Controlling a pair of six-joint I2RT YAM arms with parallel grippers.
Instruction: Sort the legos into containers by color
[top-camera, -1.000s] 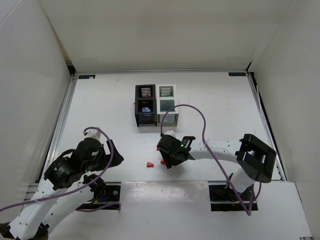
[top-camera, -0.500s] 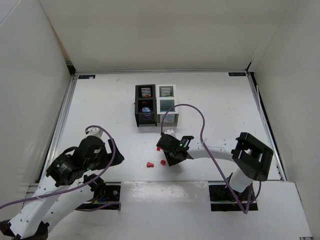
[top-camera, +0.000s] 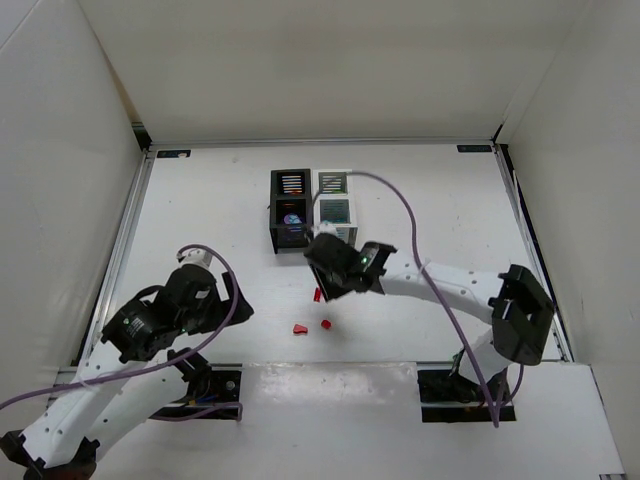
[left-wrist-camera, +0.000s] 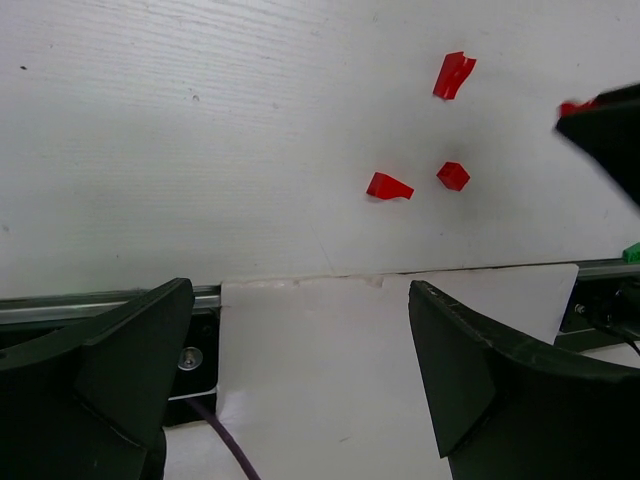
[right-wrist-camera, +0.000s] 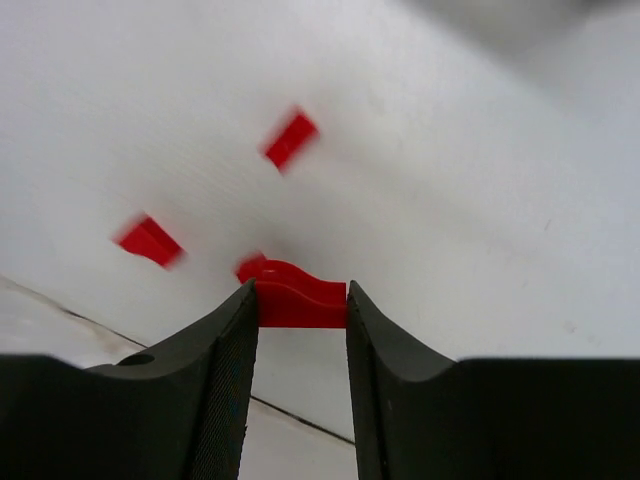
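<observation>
From above, the right gripper (top-camera: 322, 268) sits just short of the black bin (top-camera: 291, 212) and white bin (top-camera: 335, 205), with three loose legos (top-camera: 299, 328) on its near side. Left wrist: the left gripper (left-wrist-camera: 300, 340) gapes wide and empty, the loose legos (left-wrist-camera: 389, 186) ahead to its right. Right wrist: the right gripper (right-wrist-camera: 298, 312) is clamped on a red lego (right-wrist-camera: 296, 291), the loose ones lying beyond.

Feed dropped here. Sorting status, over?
Right gripper shut on red lego. Left gripper open, empty. Three red legos loose on table. Nothing in the way.
</observation>
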